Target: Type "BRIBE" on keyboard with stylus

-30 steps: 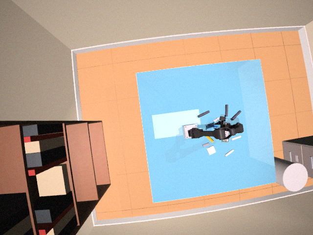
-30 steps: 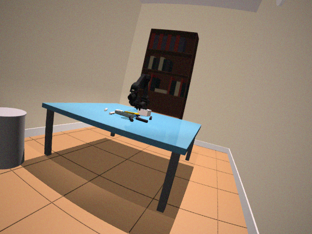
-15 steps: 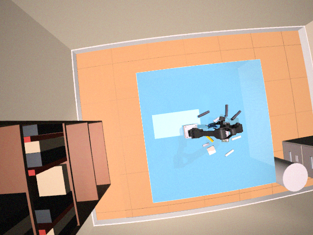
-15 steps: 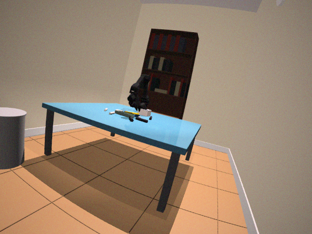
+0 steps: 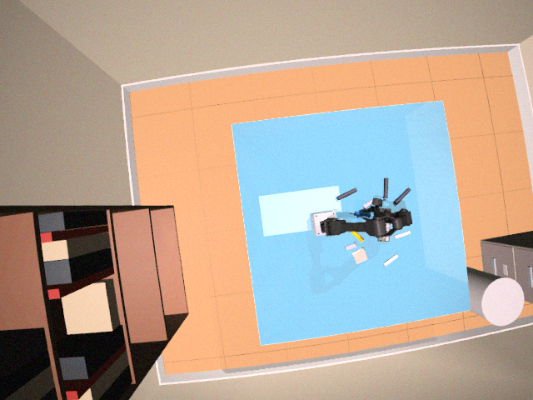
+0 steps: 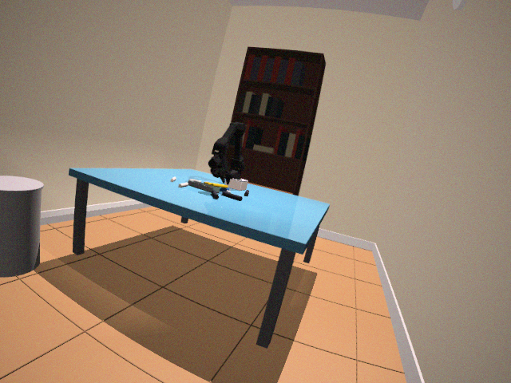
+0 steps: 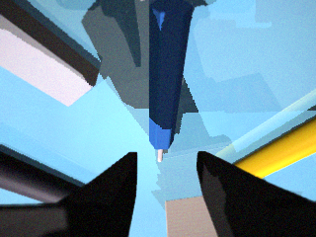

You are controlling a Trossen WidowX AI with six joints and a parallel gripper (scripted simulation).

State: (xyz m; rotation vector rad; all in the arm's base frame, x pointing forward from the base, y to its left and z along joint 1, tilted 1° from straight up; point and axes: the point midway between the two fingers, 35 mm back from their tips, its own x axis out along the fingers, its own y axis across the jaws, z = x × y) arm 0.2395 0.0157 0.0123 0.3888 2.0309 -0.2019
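Observation:
The blue stylus (image 5: 362,213) (image 7: 168,64) lies on the blue desk, its thin pale tip toward the fingers in the wrist view, its rear end cut off by the top edge. My gripper (image 6: 224,181) (image 7: 167,160) points down a little above the desk. Its fingers stand partly open, with a clear gap on both sides of the stylus tip, and hold nothing. The keyboard (image 5: 384,238) (image 6: 198,185) is mostly hidden under the arm in the top view. It is out of the wrist view, and its letters cannot be read.
A yellow marker (image 5: 357,237) (image 7: 291,148) lies beside the stylus. Dark rods (image 5: 346,193) (image 5: 386,187) (image 5: 402,196) lie on one side. Small white blocks (image 5: 402,234) (image 5: 390,260) and a pale square block (image 5: 360,255) lie on the other. A pale block (image 7: 44,66) is near the stylus.

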